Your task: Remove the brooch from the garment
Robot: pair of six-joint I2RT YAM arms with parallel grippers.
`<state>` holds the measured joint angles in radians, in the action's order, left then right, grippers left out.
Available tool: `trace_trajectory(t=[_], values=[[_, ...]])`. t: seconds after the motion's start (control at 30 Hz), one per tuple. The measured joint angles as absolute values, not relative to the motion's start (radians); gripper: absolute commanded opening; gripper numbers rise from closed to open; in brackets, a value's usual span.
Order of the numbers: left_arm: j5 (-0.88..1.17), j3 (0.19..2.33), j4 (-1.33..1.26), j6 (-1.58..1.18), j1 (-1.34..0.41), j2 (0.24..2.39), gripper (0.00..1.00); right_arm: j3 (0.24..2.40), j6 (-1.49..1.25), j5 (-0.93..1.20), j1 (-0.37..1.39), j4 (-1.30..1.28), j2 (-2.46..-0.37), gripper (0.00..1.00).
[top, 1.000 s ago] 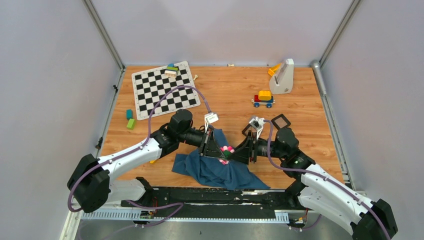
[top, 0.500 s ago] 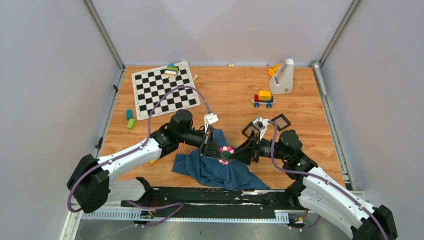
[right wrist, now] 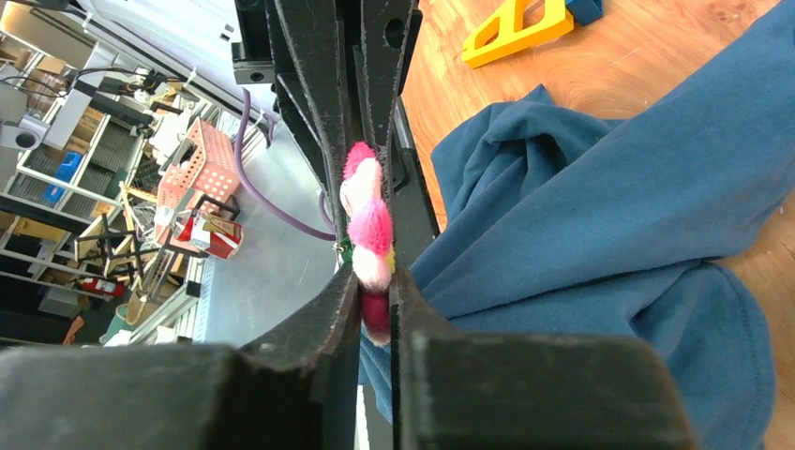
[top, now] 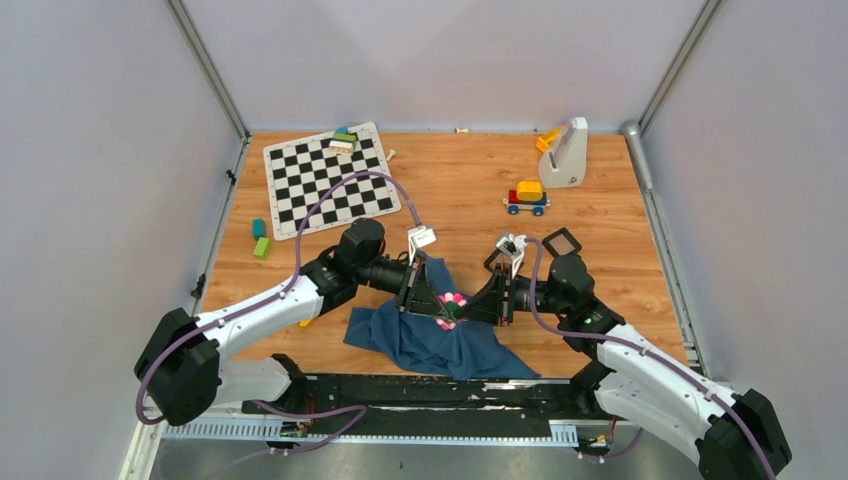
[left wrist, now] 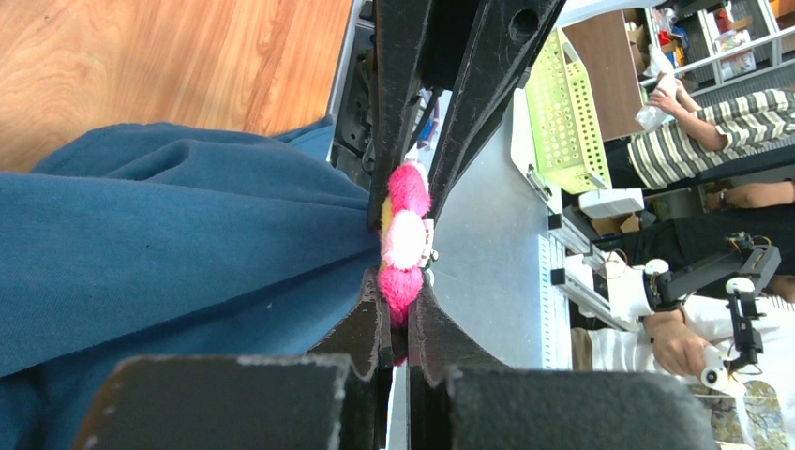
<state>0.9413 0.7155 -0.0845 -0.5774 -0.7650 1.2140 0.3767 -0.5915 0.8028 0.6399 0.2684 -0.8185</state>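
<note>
The teal-blue garment (top: 440, 345) lies crumpled on the wooden table near the front edge. The pink and white brooch (top: 453, 303) is held in the air above the garment. My left gripper (top: 441, 307) reaches it from the left and my right gripper (top: 467, 308) from the right; their tips meet at the brooch. In the left wrist view my left gripper (left wrist: 400, 309) is shut on a pink petal of the brooch (left wrist: 405, 239), with the garment (left wrist: 169, 234) beside it. In the right wrist view my right gripper (right wrist: 375, 300) is shut on the brooch (right wrist: 368, 225) alone.
A chessboard (top: 330, 180) with small blocks lies at the back left, and green blocks (top: 260, 240) lie at the left edge. A toy car (top: 527, 197), a white stand (top: 567, 153) and a black square frame (top: 562, 242) are at the right. A yellow piece (right wrist: 514, 26) lies beside the garment.
My right gripper has stayed at the brooch and closed further. The left arm, the brooch and the garment have stayed put.
</note>
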Motion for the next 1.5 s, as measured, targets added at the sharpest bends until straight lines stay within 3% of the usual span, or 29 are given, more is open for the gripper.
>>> trace_trajectory(t=[0.07, 0.13, 0.27, 0.37, 0.63, 0.83, 1.0, 1.1, 1.27, 1.33, 1.4, 1.47, 1.5], values=[[0.945, 0.715, -0.085, -0.577, -0.764, 1.216, 0.09, 0.377, -0.602, 0.805, 0.639, 0.270, -0.816, 0.00], [0.938, 0.715, -0.093, -0.579, -0.763, 1.215, 0.30, 0.377, -0.618, 0.794, 0.638, 0.264, -0.805, 0.00], [0.900, 0.714, -0.122, -0.592, -0.763, 1.208, 0.62, 0.376, -0.685, 0.718, 0.639, 0.243, -0.756, 0.00], [0.871, 0.689, -0.182, -0.622, -0.763, 1.179, 0.68, 0.376, -0.753, 0.652, 0.638, 0.244, -0.724, 0.00], [0.791, 0.569, -0.408, -0.722, -0.759, 1.116, 0.64, 0.316, -0.949, 0.486, 0.638, 0.316, -0.648, 0.00], [0.703, 0.456, -0.690, -0.824, -0.760, 1.125, 0.85, 0.244, -1.058, 0.355, 0.638, 0.431, -0.654, 0.00], [0.664, 0.443, -0.757, -0.820, -0.771, 1.134, 0.97, 0.309, -1.023, 0.329, 0.638, 0.452, -0.714, 0.00], [0.625, 0.441, -0.754, -0.784, -0.774, 1.118, 1.00, 0.406, -0.978, 0.328, 0.638, 0.446, -0.753, 0.00], [0.531, 0.457, -0.622, -0.645, -0.776, 1.015, 0.92, 0.594, -0.901, 0.332, 0.639, 0.447, -0.826, 0.00], [0.486, 0.499, -0.538, -0.578, -0.777, 0.983, 0.73, 0.650, -0.871, 0.336, 0.641, 0.447, -0.854, 0.00], [0.457, 0.549, -0.478, -0.521, -0.777, 0.974, 0.32, 0.686, -0.841, 0.342, 0.645, 0.447, -0.878, 0.00], [0.446, 0.593, -0.431, -0.469, -0.777, 0.975, 0.05, 0.694, -0.806, 0.342, 0.647, 0.445, -0.888, 0.00], [0.447, 0.604, -0.417, -0.458, -0.777, 0.975, 0.01, 0.691, -0.787, 0.342, 0.647, 0.442, -0.889, 0.00]])
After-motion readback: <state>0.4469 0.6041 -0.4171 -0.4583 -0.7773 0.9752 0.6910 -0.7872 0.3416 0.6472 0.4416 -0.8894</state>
